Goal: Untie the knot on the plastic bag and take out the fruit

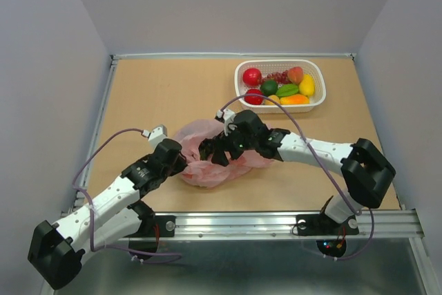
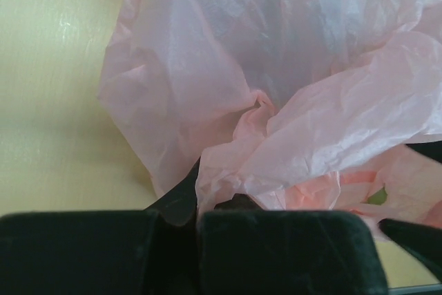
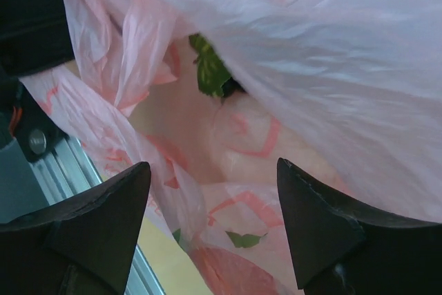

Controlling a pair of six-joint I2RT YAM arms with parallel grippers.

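Note:
The pink plastic bag (image 1: 222,165) lies crumpled on the table near the front edge. My left gripper (image 1: 185,162) is shut on the bag's left edge; in the left wrist view its jaws (image 2: 190,213) pinch a fold of the pink film (image 2: 276,101). My right gripper (image 1: 211,151) is open and sits low over the middle of the bag. In the right wrist view the gripper (image 3: 213,170) straddles loose film (image 3: 248,205). A green leafy piece of fruit (image 3: 210,70) shows inside the bag (image 3: 331,53); the rest is hidden.
A white basket (image 1: 315,70) at the back right holds several toy fruits, among them a red apple (image 1: 252,76), a peach (image 1: 295,74) and a yellow one (image 1: 306,86). A metal rail (image 1: 276,222) runs along the table's front edge, just below the bag.

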